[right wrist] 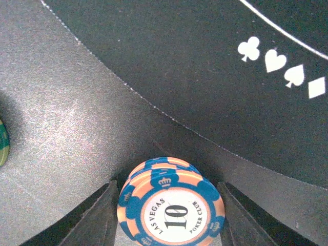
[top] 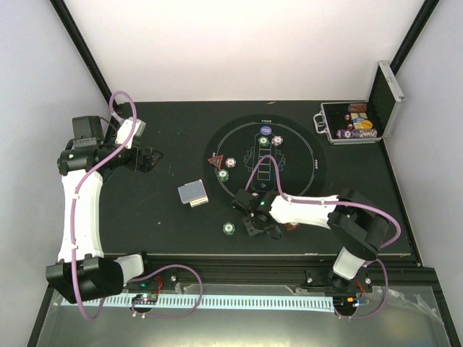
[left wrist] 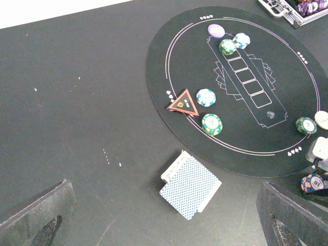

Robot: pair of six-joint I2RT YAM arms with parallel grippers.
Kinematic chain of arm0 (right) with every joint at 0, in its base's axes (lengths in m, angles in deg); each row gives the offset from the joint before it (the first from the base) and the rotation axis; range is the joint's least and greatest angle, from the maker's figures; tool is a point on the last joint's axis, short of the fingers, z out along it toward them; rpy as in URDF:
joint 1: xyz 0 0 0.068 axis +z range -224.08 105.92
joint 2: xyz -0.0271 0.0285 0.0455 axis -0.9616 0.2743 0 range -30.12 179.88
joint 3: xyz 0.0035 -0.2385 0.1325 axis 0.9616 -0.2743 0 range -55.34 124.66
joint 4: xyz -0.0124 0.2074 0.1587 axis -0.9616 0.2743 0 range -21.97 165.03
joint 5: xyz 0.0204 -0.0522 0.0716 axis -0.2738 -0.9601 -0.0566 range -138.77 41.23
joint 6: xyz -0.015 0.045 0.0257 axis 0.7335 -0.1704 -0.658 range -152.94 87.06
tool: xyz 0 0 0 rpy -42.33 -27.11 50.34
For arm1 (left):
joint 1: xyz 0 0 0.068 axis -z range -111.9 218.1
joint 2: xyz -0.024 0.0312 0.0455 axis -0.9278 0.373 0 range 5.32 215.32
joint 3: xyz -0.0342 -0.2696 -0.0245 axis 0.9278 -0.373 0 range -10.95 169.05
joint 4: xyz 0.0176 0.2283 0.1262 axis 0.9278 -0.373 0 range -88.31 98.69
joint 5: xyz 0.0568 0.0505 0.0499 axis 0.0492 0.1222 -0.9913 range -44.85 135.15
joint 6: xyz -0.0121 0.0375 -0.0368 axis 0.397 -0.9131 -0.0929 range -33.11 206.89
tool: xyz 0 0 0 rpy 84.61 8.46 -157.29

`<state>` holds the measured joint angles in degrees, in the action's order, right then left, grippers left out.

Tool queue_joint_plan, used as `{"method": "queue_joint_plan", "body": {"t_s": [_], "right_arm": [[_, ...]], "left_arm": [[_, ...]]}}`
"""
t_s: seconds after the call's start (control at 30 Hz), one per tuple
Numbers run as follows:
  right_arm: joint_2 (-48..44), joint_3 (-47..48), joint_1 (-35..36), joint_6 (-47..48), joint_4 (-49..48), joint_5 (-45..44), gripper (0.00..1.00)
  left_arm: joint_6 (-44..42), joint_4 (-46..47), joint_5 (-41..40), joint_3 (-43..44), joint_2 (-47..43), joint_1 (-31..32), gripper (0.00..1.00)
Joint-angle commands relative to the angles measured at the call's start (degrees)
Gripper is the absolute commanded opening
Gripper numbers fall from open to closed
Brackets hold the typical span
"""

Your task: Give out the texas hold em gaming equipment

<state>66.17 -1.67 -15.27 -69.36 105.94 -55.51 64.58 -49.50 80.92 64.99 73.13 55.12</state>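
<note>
Orange-blue chips (right wrist: 170, 205), a short stack w/ "10" on top, sit closest to the lens, btwn the R gripper's (right wrist: 168, 221) fingers (right wrist: 95, 223). Fingers flank both sides closely; can't tell if they're clamped on the stack or just shy of it. Stack rests on bare table (right wrist: 61, 118), just outside the mat (right wrist: 205, 61) edge, near the printed suit marks. L gripper (top: 150, 159) hangs over the table's left part, well apart from the mat, jaws wide apart, nothing in them. Deck (left wrist: 189, 185) lies backs-up on the table just left of the mat, cards slightly skewed. On the mat's left rim: red triangle (left wrist: 184, 102), w/ a blue-white chip (left wrist: 206, 97) just beside it and a green chip (left wrist: 212, 124) near both. At the mat's far end a purple disc (left wrist: 216, 31), 2nd green chip (left wrist: 227, 47) and 2nd blue-white chip (left wrist: 241, 40) cluster together. Near the mat's near rim: 3rd green chip (left wrist: 306, 125) next to a white disc (left wrist: 323, 119). Lone green chip (top: 228, 228) sits off the mat, near the R gripper. Case (top: 354, 123) stands open at the far right corner, chips inside.
</note>
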Motion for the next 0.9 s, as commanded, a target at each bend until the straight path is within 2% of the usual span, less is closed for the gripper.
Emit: {"method": "queue_joint_plan", "body": {"t_s": [0.0,0.1,0.73,0.87], "right_arm": [[0.05,0.92,0.16,-0.28,-0.19,-0.35,0.52],[-0.36,1.9,0.16,0.56,0.83,-0.14,0.47],[2.28,2.48,0.18,1.66,1.91,-1.08,0.49],[1.72,2.63,0.17,1.61,2.06,-1.34,0.42]], "left_arm": [[0.67,0.65,1.58,1.37,-0.82,-0.3,0.99],[0.68,0.64,1.76,1.32,-0.75,-0.3,0.99],[0.67,0.8,1.79,1.15,-1.01,-0.3,0.99],[0.77,0.82,1.88,1.15,-0.93,-0.32,0.99]]}}
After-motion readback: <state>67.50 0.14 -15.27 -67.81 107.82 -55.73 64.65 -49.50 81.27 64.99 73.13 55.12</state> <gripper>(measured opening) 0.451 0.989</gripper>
